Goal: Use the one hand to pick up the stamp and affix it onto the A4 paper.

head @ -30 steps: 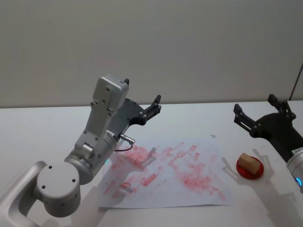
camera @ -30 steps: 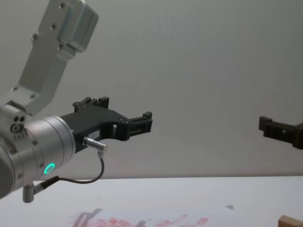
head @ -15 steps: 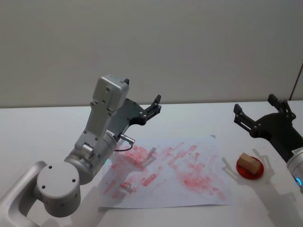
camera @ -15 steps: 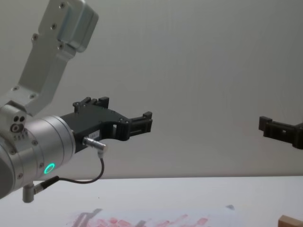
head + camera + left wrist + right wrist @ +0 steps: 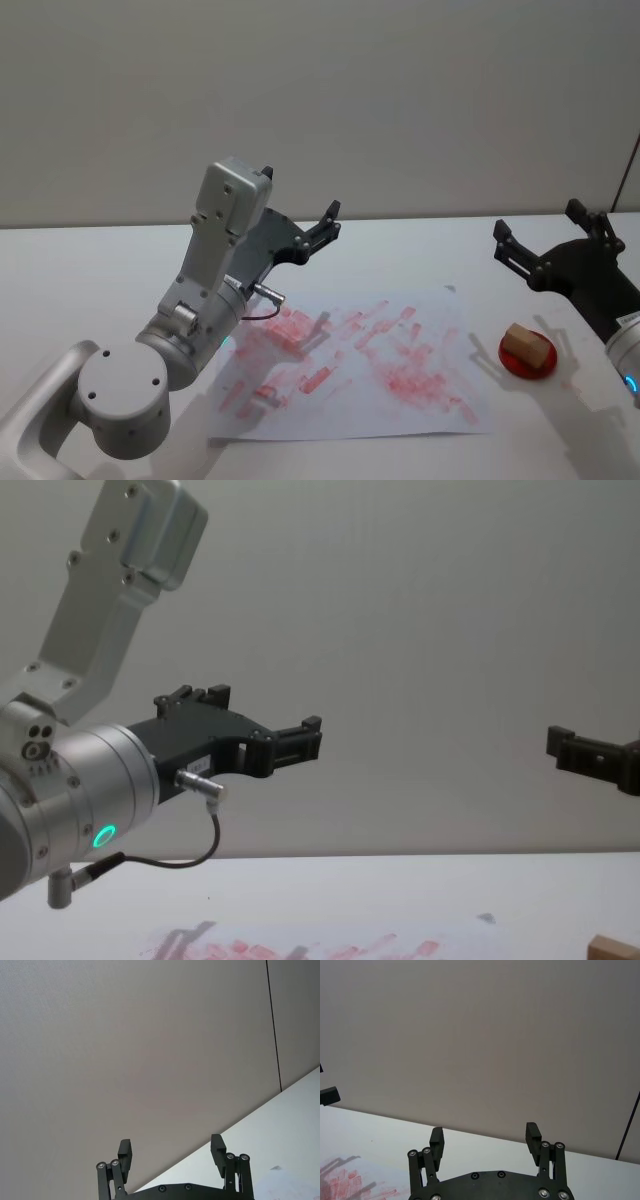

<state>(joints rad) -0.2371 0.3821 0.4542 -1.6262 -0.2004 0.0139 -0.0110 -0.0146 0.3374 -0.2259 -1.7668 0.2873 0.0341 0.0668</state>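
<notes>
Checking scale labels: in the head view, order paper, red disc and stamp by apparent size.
1. paper, by far the largest.
2. red disc.
3. stamp, sitting on the disc and slightly smaller than it.

stamp [image 5: 613, 947] cut by chest view's bottom edge; right pincer [image 5: 574, 753] cut by right edge.

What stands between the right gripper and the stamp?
Nothing visible does. The right gripper hangs open above the stamp, which sits uncovered on a red pad right of the paper.
</notes>
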